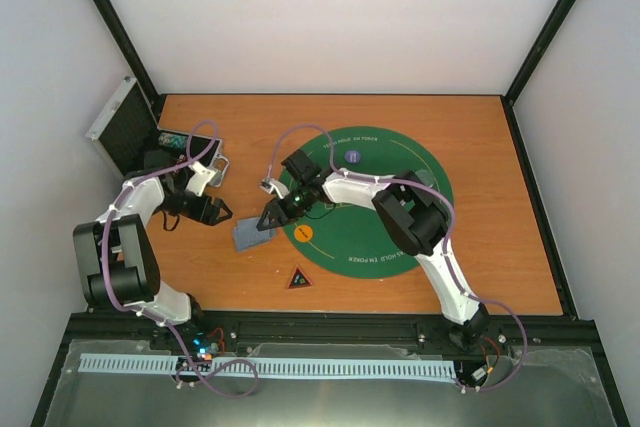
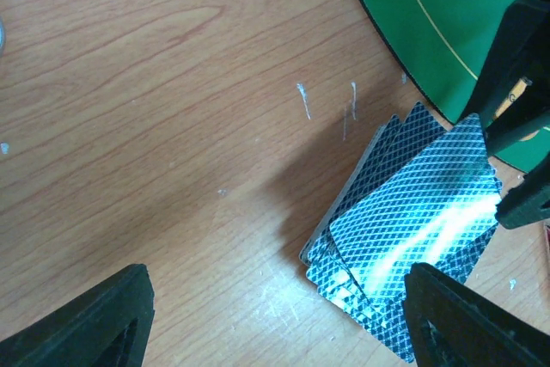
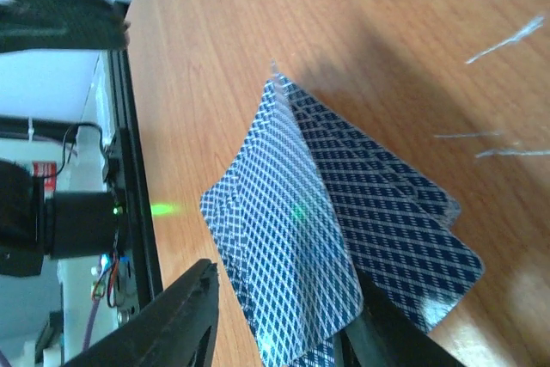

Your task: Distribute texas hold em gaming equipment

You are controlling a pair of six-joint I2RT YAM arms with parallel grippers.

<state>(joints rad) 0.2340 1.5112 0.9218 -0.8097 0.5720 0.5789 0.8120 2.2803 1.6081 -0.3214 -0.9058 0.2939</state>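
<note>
The small stack of playing cards with grey-blue lattice backs lies loosely fanned on the brown wooden table, left of centre in the top view and just outside the left rim of the round green felt mat. The top card is lifted off the rest and bowed along its length.

The right gripper has its black fingers on that card's two opposite edges, the jaws closed in to the card's width; the bow looks like the result of that squeeze. The left gripper hovers over bare wood beside the stack, jaws wide apart and holding nothing.

These cards look light, thin, glossy and springy. Judging by the bend, an edge grip can pop loose or drag a second card along, so a flat pinch at a free corner or short end, once it is clear of the stack, seems safer.

On the mat sit an orange chip near its left edge and a purple-blue chip near its top. A dark, red-edged triangle lies on the wood below the mat.

At the upper left of the top view the silver, black-lined case stands open with its lid raised. Something small and greenish shows inside, too small to name, and the left arm hides the rest.
</note>
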